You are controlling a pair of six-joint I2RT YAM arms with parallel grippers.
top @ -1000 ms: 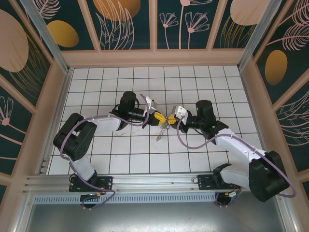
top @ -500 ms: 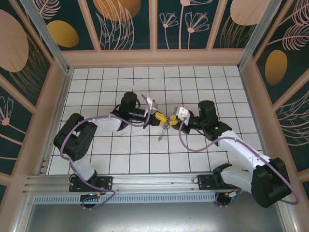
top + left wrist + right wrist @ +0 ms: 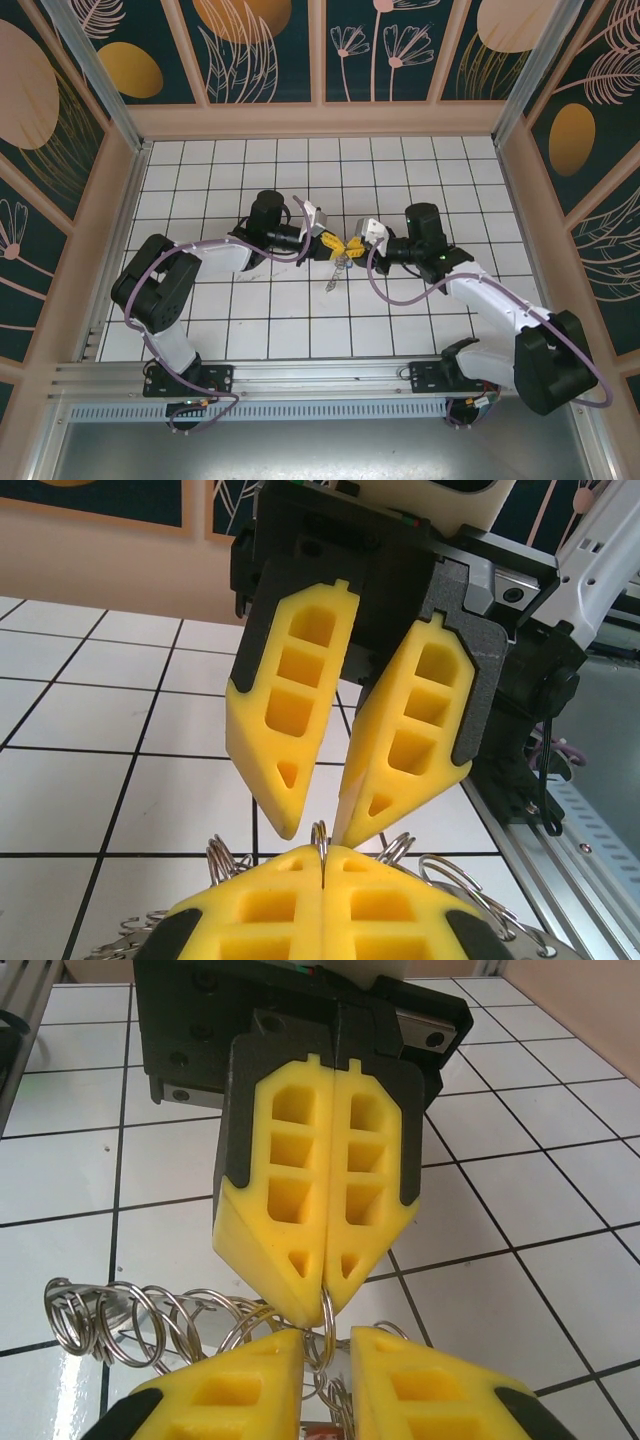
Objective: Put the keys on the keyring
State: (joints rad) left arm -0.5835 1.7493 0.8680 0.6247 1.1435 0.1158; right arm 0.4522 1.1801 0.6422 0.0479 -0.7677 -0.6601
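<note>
Right wrist: keyring (image 3: 327, 1318) within closed left tool (image 3: 322, 1295).

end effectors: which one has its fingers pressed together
The left end effector, pinching a thin metal ring; the right end effector's fingers stand apart.

Shiny thin metal keyring (image 3: 328, 1312), matt yellow plastic left pincer fingers (image 3: 285, 1200), glossy smooth white table tiles (image 3: 520, 1200)

Bright, even light falls from overhead. The white surface (image 3: 300, 320) carries only faint, soft shadows. In the right wrist view a patch of glare sits at lower left. In both wrist views the grid lines splay towards the edges and the far background goes soft.
</note>
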